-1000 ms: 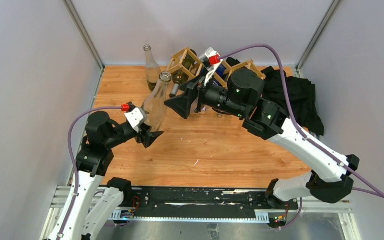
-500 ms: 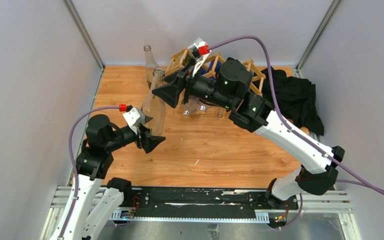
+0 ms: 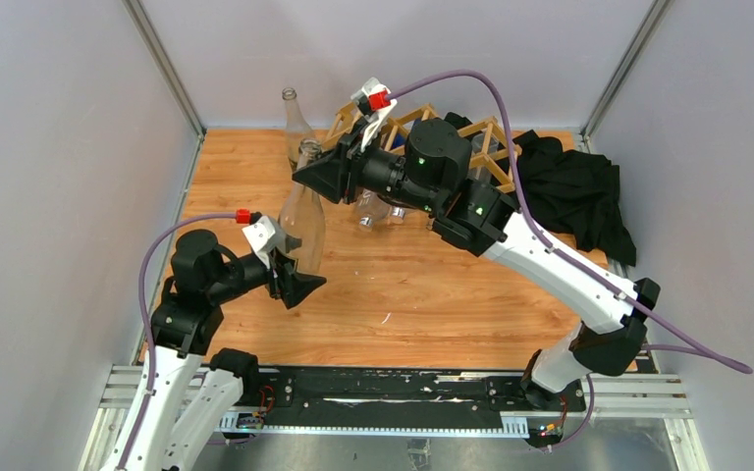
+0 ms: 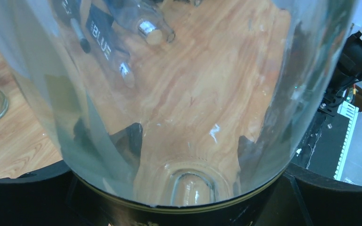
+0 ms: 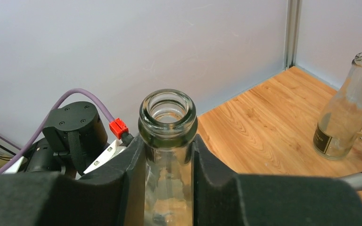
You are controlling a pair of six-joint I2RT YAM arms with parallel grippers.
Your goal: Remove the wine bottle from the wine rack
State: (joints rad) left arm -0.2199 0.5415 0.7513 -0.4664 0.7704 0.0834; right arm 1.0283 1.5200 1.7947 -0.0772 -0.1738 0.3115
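Student: Grip first: what was the right gripper doing?

Instructor: It was clenched on the wine bottle, a clear glass one. In the right wrist view its two black fingers pressed the neck from either side just under the lip, at lower centre of the frame. The open mouth stood above them.

Student: And the left gripper?

Instructor: Its jaws were spread wide, yet it grasped the same bottle by the broad lower body. In the left wrist view the glass filled nearly the whole frame, with the black gripper parts closing in on it along the bottom edge. In the top view this gripper sat left of centre, and the bottle rose from it almost upright to the right gripper above.

Student: Where was the bottle relative to the wine rack?

Instructor: Off it. The bottle stood left of centre over the wooden table, gripped low and high. The rack, a light wood lattice, stood at upper centre, partly hidden behind the right arm. The bottle's base was clear of the table.

Student: And farther out?

Instructor: A second bottle, also clear, stood upright at the upper left, just left of the rack. Bottle necks poked out below the lattice. A black cloth lay to the right of the rack. The right arm ran down to its base at lower right, and the left arm to its base at lower left.
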